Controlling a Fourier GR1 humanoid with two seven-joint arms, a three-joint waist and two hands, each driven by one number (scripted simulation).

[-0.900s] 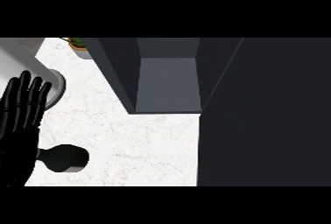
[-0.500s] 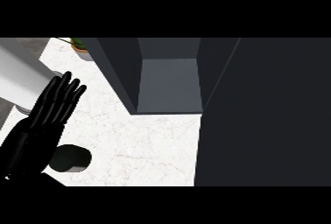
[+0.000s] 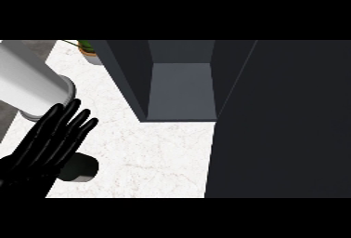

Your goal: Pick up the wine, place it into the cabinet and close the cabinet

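- Since the left hand (image 3: 51, 139) comes in from the lower left with its fingers straight and spread, holding nothing, I judge the pickup not yet made
- Wine bottle (image 3: 81, 167): seen from above as a dark rounded shape on the white marble tabletop (image 3: 158, 153), just right of the hand's palm and partly hidden under it; whether the hand touches it cannot be told
- That open, flat posture beside the bottle suits an approach from the side, so the fingers could wrap round the body rather than press down on the top
- Cabinet (image 3: 179, 88): dark grey, standing at the back of the tabletop with its interior showing, so it is ready to receive the bottle; its dark door (image 3: 281, 121) fills the right side of the view, swung wide, presumably left so to keep the opening free
- Large white cylinder (image 3: 31, 86) lies at the upper left, just beyond the fingertips; a small potted plant (image 3: 87, 49) sits at the far edge
- Right hand is not in view
- Placing and closing both remain to be done
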